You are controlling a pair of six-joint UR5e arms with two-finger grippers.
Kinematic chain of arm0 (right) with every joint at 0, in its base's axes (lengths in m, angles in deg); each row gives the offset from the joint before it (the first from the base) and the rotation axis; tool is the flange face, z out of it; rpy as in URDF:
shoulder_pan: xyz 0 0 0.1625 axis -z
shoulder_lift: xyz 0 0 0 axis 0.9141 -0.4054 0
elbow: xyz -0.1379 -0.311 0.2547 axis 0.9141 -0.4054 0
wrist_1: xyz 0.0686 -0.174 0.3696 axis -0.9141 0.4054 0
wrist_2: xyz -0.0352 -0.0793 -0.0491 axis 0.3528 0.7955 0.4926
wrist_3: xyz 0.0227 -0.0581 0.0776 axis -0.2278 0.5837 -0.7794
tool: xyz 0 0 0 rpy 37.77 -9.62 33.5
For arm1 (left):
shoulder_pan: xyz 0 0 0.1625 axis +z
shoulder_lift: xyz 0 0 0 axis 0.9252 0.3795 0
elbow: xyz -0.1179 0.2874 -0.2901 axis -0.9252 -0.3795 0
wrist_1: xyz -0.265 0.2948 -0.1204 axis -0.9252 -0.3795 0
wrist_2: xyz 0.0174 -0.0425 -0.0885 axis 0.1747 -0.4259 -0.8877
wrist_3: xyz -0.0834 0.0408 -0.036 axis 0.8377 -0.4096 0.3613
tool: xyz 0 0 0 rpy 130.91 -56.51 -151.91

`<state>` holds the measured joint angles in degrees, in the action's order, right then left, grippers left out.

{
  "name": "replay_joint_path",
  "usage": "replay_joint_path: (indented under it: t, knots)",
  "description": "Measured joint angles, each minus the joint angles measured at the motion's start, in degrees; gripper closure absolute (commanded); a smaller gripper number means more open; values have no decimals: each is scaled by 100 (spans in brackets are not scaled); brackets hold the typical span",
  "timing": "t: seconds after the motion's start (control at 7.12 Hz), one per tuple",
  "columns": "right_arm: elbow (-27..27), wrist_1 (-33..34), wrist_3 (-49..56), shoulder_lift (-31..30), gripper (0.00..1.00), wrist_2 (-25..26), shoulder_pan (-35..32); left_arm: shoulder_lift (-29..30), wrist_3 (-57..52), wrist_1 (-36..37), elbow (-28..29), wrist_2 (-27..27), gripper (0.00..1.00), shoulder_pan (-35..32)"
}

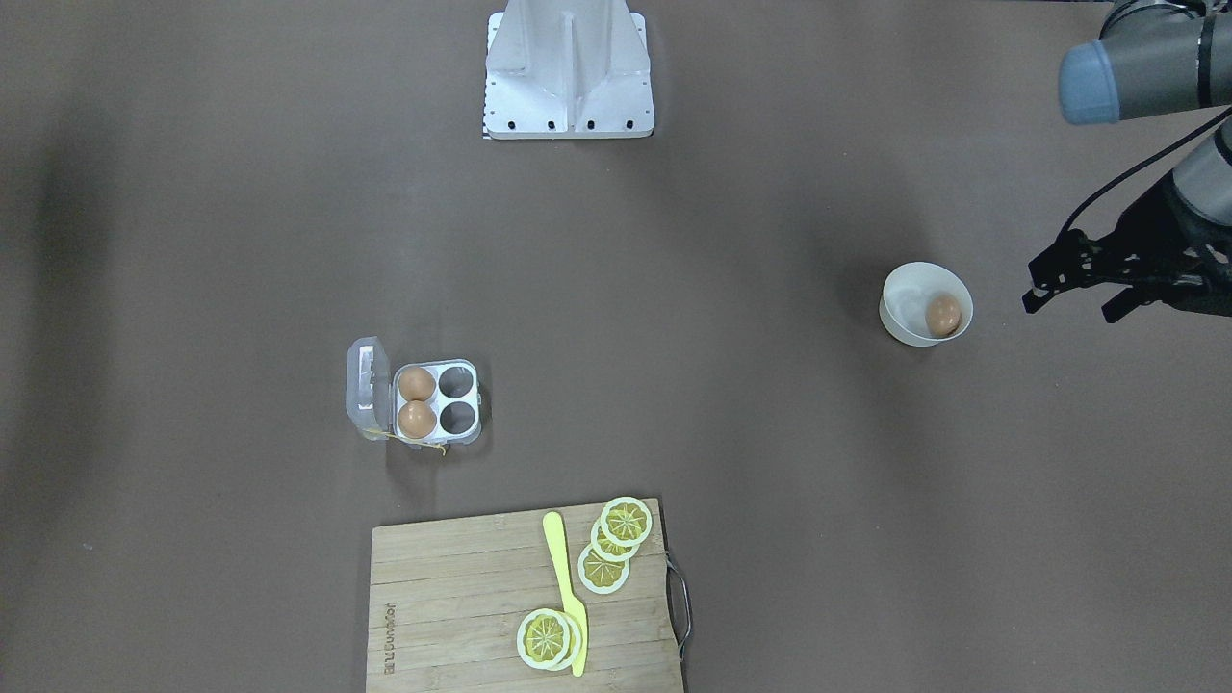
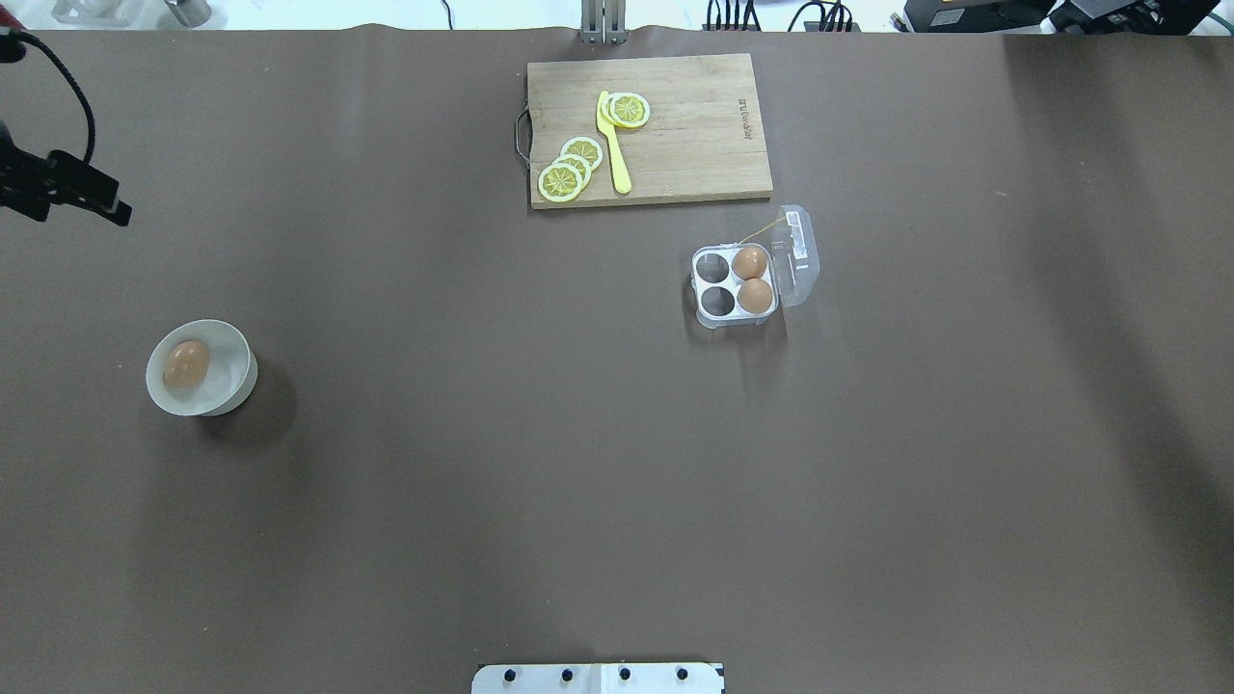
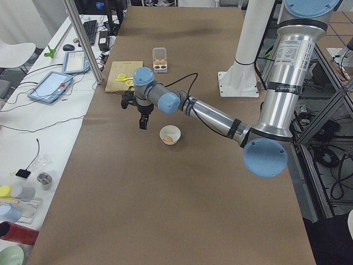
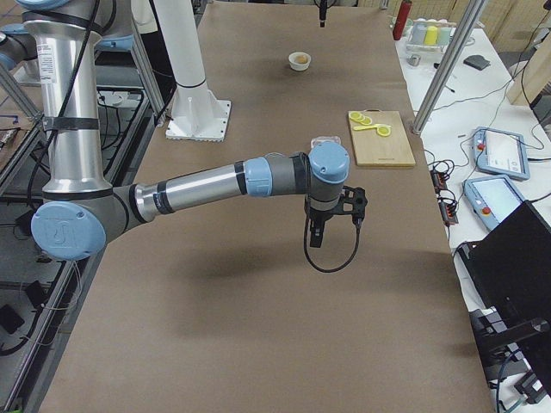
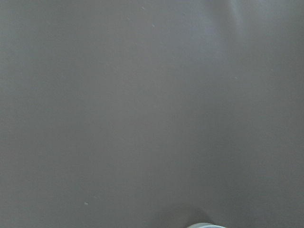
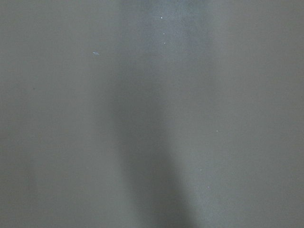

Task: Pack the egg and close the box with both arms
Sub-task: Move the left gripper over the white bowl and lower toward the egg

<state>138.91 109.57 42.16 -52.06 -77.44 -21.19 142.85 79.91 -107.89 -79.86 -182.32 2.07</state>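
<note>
Hanging above bare table [image 2: 578,482] at the robot's far left, the left gripper [image 1: 1068,308] points down with its fingers spread and nothing between them. The loose egg [image 2: 186,364] lies in the white bowl [image 2: 231,371]. The overhead view puts that bowl back toward the robot's base from the gripper and a little inward toward the table's middle. I therefore judge the coming reach to be a short draw-back and descent by the left arm, which is by far the nearer one. The egg rests against the bowl's outer wall, on the robot's left. Its outline reads almost round from above, so I cannot tell which way its long axis runs. The box [image 2: 716,302] sits well apart on the robot's right half, near a corner of the cutting board [image 2: 694,145], with its clear lid [image 2: 800,251] hinged open on the box's right side. Two packed eggs [image 2: 755,295] fill the pair of cells next to the lid. The pair of cells on the bowl's side is empty, so the egg could go into either without passing over the filled ones. The right gripper [image 4: 315,237] shows only in the right-side view, hanging over bare table and nearer the box; it is spread open. Lemon slices [image 2: 559,181] and a yellow knife [image 2: 617,164] lie on the board.
</note>
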Motion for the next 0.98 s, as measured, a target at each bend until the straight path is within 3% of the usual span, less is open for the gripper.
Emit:
replay_joint_path:
  t: [0.14, 0.42, 0.98]
  knots:
    - [5, -12, -2, 0, 0, -5, 0, -85, 361, -10, -131, 327, 3, 363]
    - [15, -22, -6, 13, 0, -12, 3, -252, 834, -84, -296, 863, 14, 933]
    - [18, -22, -20, 28, 0, -13, 24, -317, 955, -231, -114, 1228, 16, 1435]
